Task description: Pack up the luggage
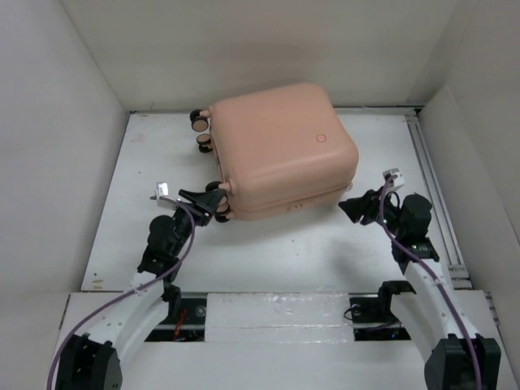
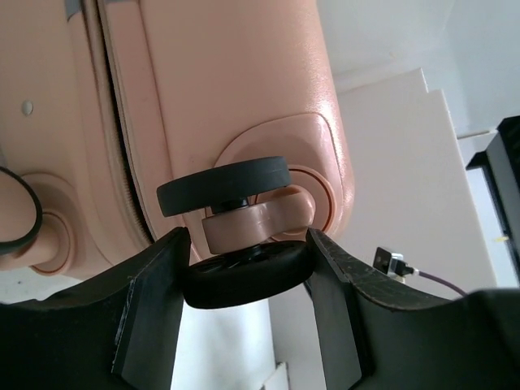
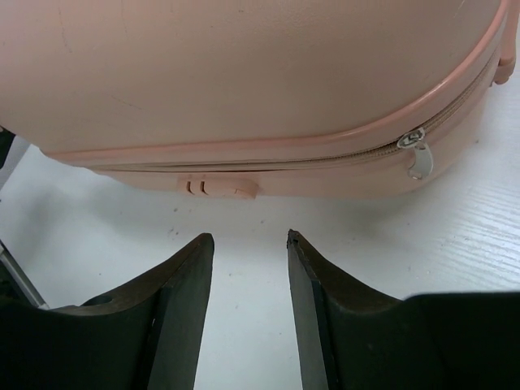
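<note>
Left hand (image 1: 214, 205) pinches 1 caster wheel (image 2: 244, 280) of the luggage (image 1: 280, 146); right hand (image 3: 248, 238) half-open, empty, beside it; the swivelling wheel could slip

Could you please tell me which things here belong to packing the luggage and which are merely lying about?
Job: luggage, closed; its caster wheel, clamped in the left gripper; right gripper, open beside it.
Merely there: table; purple cables.

The luggage (image 1: 280, 150) crowds the table (image 1: 284, 252), front strip free.
</note>
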### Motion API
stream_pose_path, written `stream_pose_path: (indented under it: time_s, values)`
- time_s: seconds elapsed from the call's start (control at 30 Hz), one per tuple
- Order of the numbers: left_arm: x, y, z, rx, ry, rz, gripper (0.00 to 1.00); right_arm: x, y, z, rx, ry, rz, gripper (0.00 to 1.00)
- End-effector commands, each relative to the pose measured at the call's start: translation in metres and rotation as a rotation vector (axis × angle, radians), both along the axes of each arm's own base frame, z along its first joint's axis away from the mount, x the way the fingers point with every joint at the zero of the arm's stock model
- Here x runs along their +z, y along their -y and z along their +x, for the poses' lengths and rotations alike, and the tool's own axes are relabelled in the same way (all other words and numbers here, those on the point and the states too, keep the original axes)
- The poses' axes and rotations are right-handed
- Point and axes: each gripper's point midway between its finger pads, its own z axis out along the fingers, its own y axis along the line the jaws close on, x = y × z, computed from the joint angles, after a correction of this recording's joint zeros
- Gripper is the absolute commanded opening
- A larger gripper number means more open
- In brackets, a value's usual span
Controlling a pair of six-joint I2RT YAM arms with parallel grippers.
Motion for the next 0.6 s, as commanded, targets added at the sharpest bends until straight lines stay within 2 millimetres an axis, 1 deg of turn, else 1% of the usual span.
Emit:
stream_pose_path:
  time_s: [0.0, 0.03, 0.07, 0.1, 0.13, 0.17, 0.2, 0.23, 0.27, 0.3, 0.33, 0.37, 0.43, 0.47, 0.5, 0.53, 0.57]
  values:
    - [0.081, -0.014, 0.001, 0.078, 0.230, 0.028, 0.00, 0.015, 0.005, 0.005, -0.035, 0.064, 0.008, 0.48]
    - [0.103, -0.017, -0.001, 0.094, 0.277, 0.032, 0.00, 0.013, 0.005, 0.004, -0.036, 0.053, 0.008, 0.49]
    - [0.112, -0.019, -0.002, 0.107, 0.289, 0.045, 0.00, 0.013, 0.005, 0.004, -0.036, 0.053, 0.008, 0.49]
    - [0.114, -0.022, -0.001, 0.124, 0.274, 0.065, 0.00, 0.012, 0.006, 0.005, -0.044, 0.053, 0.006, 0.51]
    - [0.121, -0.024, -0.001, 0.136, 0.289, 0.076, 0.00, 0.012, 0.010, 0.009, -0.073, 0.053, 0.001, 0.52]
    - [0.133, -0.027, -0.001, 0.152, 0.320, 0.086, 0.00, 0.012, 0.012, 0.010, -0.088, 0.053, -0.002, 0.71]
    - [0.128, -0.026, 0.001, 0.150, 0.300, 0.094, 0.00, 0.004, 0.014, 0.013, -0.100, 0.037, -0.005, 0.71]
    - [0.125, -0.027, 0.004, 0.159, 0.287, 0.097, 0.00, 0.009, 0.020, 0.019, -0.123, 0.061, -0.005, 0.71]
    - [0.122, -0.027, 0.006, 0.160, 0.282, 0.109, 0.00, 0.009, 0.023, 0.022, -0.136, 0.060, 0.004, 0.71]
    - [0.122, -0.027, 0.006, 0.160, 0.282, 0.109, 0.00, 0.008, 0.024, 0.025, -0.128, 0.061, 0.007, 0.67]
    - [0.113, -0.026, 0.010, 0.158, 0.268, 0.115, 0.00, 0.005, 0.026, 0.032, -0.129, 0.060, 0.009, 0.64]
    - [0.109, -0.028, 0.014, 0.176, 0.251, 0.120, 0.00, 0.006, 0.029, 0.036, -0.123, 0.064, 0.013, 0.64]
    - [0.101, -0.031, 0.019, 0.196, 0.233, 0.135, 0.00, -0.001, 0.030, 0.043, -0.094, 0.036, 0.024, 0.64]
    - [0.101, -0.037, 0.021, 0.222, 0.231, 0.137, 0.00, -0.001, 0.027, 0.046, -0.074, 0.049, 0.027, 0.64]
    - [0.101, -0.040, 0.022, 0.233, 0.230, 0.138, 0.00, 0.002, 0.030, 0.051, -0.075, 0.057, 0.028, 0.64]
    - [0.097, -0.044, 0.024, 0.246, 0.221, 0.143, 0.00, -0.003, 0.030, 0.058, -0.062, 0.041, 0.024, 0.66]
    - [0.097, -0.047, 0.025, 0.256, 0.216, 0.133, 0.00, -0.006, 0.028, 0.060, -0.044, 0.042, 0.028, 0.68]
